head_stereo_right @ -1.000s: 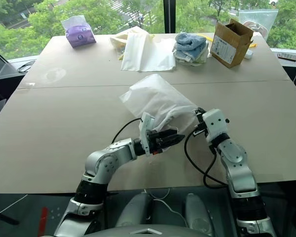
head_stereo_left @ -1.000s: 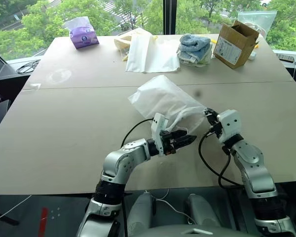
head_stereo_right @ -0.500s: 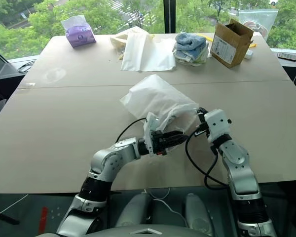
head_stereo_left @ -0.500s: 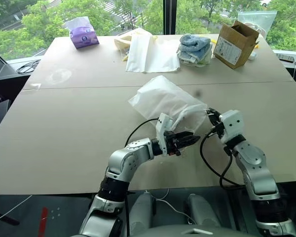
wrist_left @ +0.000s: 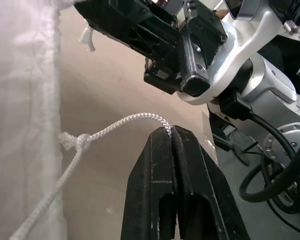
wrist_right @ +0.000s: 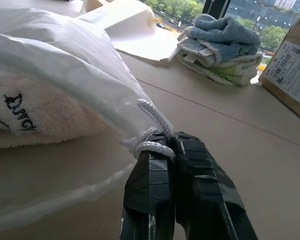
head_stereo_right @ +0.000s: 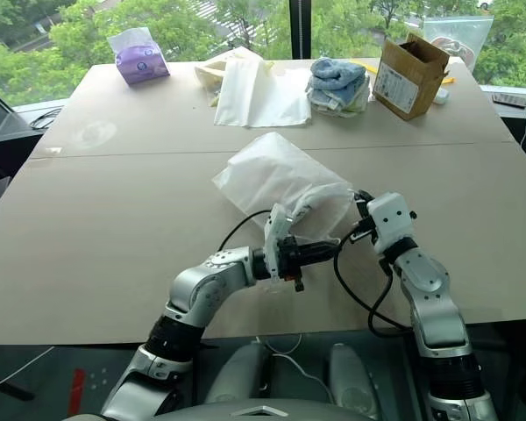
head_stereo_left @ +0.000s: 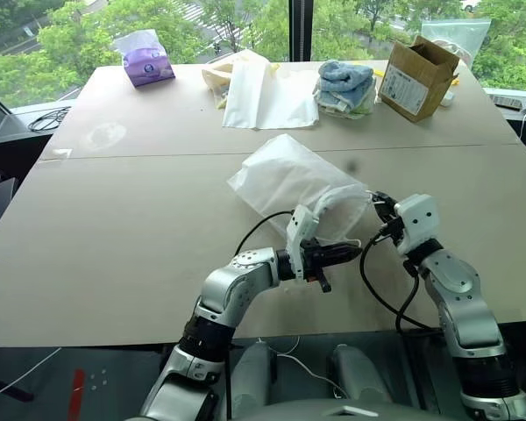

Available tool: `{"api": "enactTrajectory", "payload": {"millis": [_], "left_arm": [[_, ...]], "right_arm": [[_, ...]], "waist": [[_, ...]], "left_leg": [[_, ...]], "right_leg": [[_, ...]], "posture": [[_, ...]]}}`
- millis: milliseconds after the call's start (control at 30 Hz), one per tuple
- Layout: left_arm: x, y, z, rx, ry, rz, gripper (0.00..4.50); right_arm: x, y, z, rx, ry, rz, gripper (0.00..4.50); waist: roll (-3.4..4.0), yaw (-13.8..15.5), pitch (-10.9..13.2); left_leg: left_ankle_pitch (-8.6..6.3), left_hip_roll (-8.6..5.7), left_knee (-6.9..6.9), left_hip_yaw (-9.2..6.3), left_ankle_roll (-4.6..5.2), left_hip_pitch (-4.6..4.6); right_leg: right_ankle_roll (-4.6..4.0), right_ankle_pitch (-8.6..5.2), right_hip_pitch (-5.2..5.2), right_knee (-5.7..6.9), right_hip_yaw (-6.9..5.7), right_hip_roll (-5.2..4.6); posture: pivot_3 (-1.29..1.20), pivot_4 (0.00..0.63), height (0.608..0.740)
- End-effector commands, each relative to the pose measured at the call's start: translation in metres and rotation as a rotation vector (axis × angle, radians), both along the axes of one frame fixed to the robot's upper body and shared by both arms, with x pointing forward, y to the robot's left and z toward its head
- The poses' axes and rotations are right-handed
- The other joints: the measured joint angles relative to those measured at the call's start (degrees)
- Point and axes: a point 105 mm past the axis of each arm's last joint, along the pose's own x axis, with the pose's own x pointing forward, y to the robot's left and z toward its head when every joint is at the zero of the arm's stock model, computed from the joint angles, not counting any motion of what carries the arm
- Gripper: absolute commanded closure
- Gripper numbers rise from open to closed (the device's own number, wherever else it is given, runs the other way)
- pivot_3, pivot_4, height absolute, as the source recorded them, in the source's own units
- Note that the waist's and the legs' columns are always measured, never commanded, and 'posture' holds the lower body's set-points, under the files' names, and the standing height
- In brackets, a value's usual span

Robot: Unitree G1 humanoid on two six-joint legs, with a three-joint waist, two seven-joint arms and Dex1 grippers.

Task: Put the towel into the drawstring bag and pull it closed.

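Around the middle of the table (head_stereo_left: 114, 263), the drawstring bag (head_stereo_left: 285, 175) is laid flat, its mouth turned to the near right. Inside it, the towel (wrist_right: 35, 117) is seen as a cream cloth with dark lettering. A white cord (wrist_left: 117, 125) is pinched between the closed fingers of the left gripper (wrist_left: 171, 131), which is pointed rightward just near of the bag's mouth. Another loop of cord at the bag's right corner is clamped by the fully closed right gripper (wrist_right: 171, 140). Wide bare tabletop is left on either side. Along the far edge are ranged a purple tissue pack (head_stereo_left: 145, 60), a flat white sheet (head_stereo_left: 267, 96), folded blue towels (head_stereo_left: 344, 86) and a cardboard box (head_stereo_left: 418, 77).
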Motion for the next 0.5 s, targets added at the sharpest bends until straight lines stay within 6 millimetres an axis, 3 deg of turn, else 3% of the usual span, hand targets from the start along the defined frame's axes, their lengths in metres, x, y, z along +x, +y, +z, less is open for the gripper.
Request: {"api": "enactTrajectory", "payload": {"millis": [33, 100, 233, 367, 500], "left_arm": [[0.01, 0.01, 0.037, -0.098, -0.151, 0.123, 4.44], [0.018, 0.017, 0.049, -0.129, -0.184, 0.199, 4.44], [0.039, 0.053, 0.073, -0.048, -0.356, 0.469, 4.44], [0.048, 0.073, 0.088, 0.043, -0.476, 0.618, 4.44], [0.046, 0.088, 0.107, 0.18, -0.694, 0.724, 4.44]], "right_arm": [[-0.004, -0.002, 0.014, 0.002, -0.051, 0.005, 4.5], [-0.004, -0.003, 0.015, 0.002, -0.051, 0.003, 4.5], [-0.003, -0.011, 0.015, 0.008, -0.053, -0.023, 4.5], [-0.001, -0.02, 0.016, 0.025, -0.048, -0.059, 4.5], [0.011, -0.045, 0.021, 0.1, -0.049, -0.207, 4.5]], "waist": [[0.0, 0.0, 0.0], [0.0, 0.1, 0.0], [0.0, 0.1, 0.0], [0.0, 0.2, 0.0], [0.0, 0.1, 0.0]], "left_leg": [[0.0, 0.0, 0.0, -0.01, 0.0, 0.0], [0.0, 0.01, 0.01, -0.02, 0.0, -0.02], [0.0, 0.01, 0.01, -0.01, 0.01, -0.02], [0.0, 0.0, 0.01, -0.02, 0.01, -0.03], [0.0, -0.01, 0.01, -0.03, 0.0, -0.05]], "right_leg": [[0.0, 0.0, 0.0, 0.0, 0.0, 0.0], [0.0, 0.0, 0.0, -0.01, -0.02, -0.01], [0.0, 0.0, 0.0, -0.02, -0.01, 0.0], [0.0, 0.0, 0.0, -0.02, -0.02, 0.0], [0.0, 0.0, -0.01, -0.02, -0.02, -0.01]], "posture": [[0.0, 0.15, 0.74], [0.0, 0.15, 0.74], [0.0, 0.15, 0.74], [0.0, 0.15, 0.74], [0.0, 0.15, 0.74]]}}
